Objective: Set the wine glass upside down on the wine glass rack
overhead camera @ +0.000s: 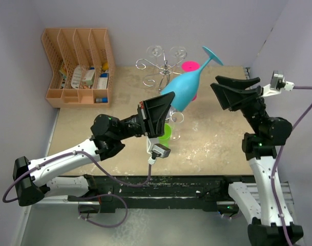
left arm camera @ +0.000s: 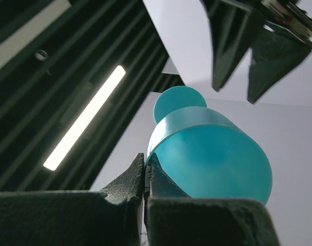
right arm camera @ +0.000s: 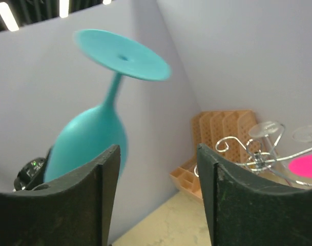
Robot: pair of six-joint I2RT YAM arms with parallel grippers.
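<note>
The teal wine glass (overhead camera: 184,88) hangs tilted above the table, foot pointing up and to the right. My left gripper (overhead camera: 168,101) is shut on the bowl's rim; in the left wrist view its jaws (left arm camera: 144,160) pinch the wall of the glass (left arm camera: 212,154). My right gripper (overhead camera: 217,85) stands open just right of the stem, with nothing between its fingers (right arm camera: 158,154). From the right wrist the glass (right arm camera: 89,138) is up and to the left. The chrome wine glass rack (overhead camera: 165,66) stands at the back behind the glass, with its curled arms (right arm camera: 258,154) showing.
An orange slotted organiser (overhead camera: 79,66) with small items fills the back left corner. A pink glass (overhead camera: 190,65) and clear glasses (overhead camera: 156,51) are on the rack. A green cup (overhead camera: 166,134) sits on the table below my left gripper. Walls close in at the back and right.
</note>
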